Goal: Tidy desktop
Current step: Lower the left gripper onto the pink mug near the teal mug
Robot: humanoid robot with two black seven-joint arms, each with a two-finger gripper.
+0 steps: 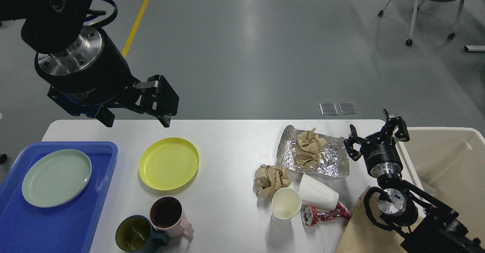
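The white desktop (227, 147) carries a yellow plate (168, 164), a pink mug (166, 213) and a dark green mug (134, 234). To the right lie crumpled foil (326, 162) with a brown paper wad (308, 145) on it, a second brown wad (269, 179), an upright paper cup (285, 203), a tipped paper cup (318, 194) and a crushed red can (322, 214). My left gripper (136, 113) hovers open above the back edge, just behind the yellow plate, holding nothing. My right gripper (375, 135) stands open and empty beside the foil's right end.
A blue tray (57, 226) at the left edge holds a pale green plate (57, 177). A cream bin (447, 162) stands off the table's right end. A brown paper sheet (360, 230) lies at the front right under my right arm. A chair (432, 3) stands far back right.
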